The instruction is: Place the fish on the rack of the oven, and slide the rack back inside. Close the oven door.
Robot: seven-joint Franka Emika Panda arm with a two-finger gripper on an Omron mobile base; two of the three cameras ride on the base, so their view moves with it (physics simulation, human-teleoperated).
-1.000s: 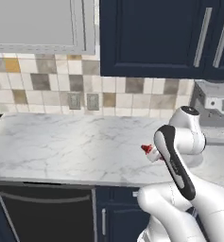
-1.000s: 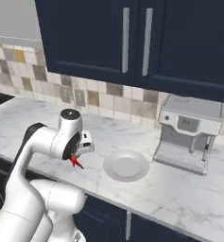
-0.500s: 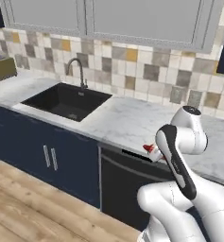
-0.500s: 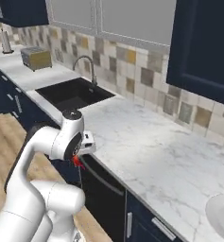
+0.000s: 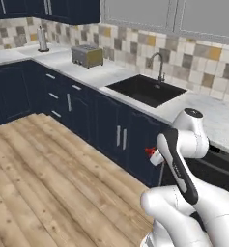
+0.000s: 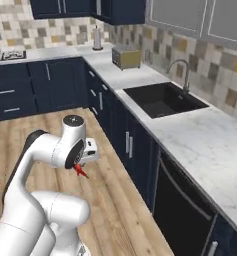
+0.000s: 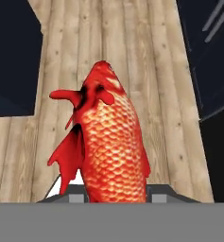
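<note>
Closest to the hand camera, the fish (image 7: 111,151) stands up between the gripper (image 7: 114,194) fingers, its red-orange scaled body clamped at the tail end and its head pointing away over the plank floor (image 7: 127,52). The jaws are drawn in narrow against the fish's sides, holding it. A dark red fin sticks out to one side of the body.

In the left base view the gripper (image 5: 153,155) sits at the end of the bent white arm, held in the air in front of the navy base cabinets (image 5: 117,130), with the red tip of the fish (image 5: 149,151) poking out from it. In the right base view the gripper (image 6: 83,165) hangs above the wooden floor (image 6: 115,200), and the fish (image 6: 80,171) points down and outward from it, well clear of the boards.

Just beyond the arm, a black appliance front (image 6: 182,210) with a long bar handle is set under the marble counter (image 6: 200,145). Whether it is the oven cannot be told from here. Farther along the counter lies a black sink (image 5: 146,89) with a curved silver faucet (image 5: 159,65). Past it stands a steel toaster (image 5: 87,56), and in the far corner an upright paper towel holder (image 5: 42,39). A tiled backsplash (image 5: 135,46) runs behind the counter, with pale grey upper cabinets (image 5: 183,17) above the sink.
</note>
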